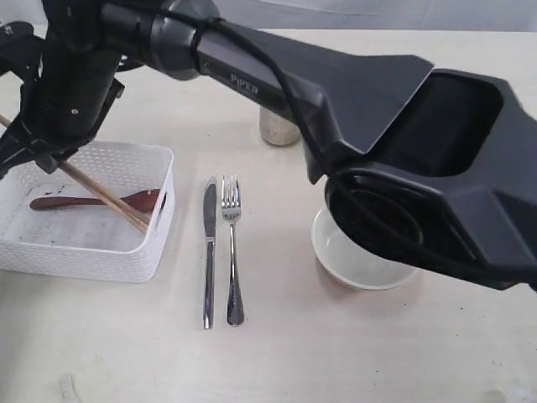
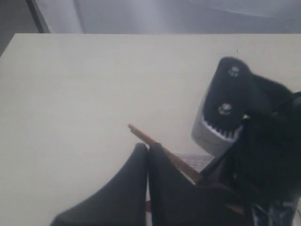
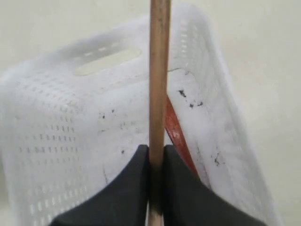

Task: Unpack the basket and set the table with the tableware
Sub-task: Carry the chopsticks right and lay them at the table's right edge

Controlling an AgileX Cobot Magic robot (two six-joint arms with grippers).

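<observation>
Right gripper [image 3: 156, 149] clenched on pale wooden chopsticks [image 3: 160, 70]. I'd lift slowly, hold pair together, clear wall of white perforated plastic basket [image 1: 84, 260]. Sticks slant through jaws, lower tips inside basket beside reddish-brown wooden spoon [image 1: 84, 201]. Left gripper [image 2: 148, 149] pinched closed alongside; whether it grips sticks, can't tell.

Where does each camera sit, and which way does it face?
Exterior: raised, looking down on the table, basket and bowl; a black arm crosses it.
Left wrist: on the left arm, facing across the table; shut left gripper shows.
Right wrist: on the right arm, facing into the basket; right gripper clamps chopsticks.
Shared: chopsticks, in all three.
</observation>
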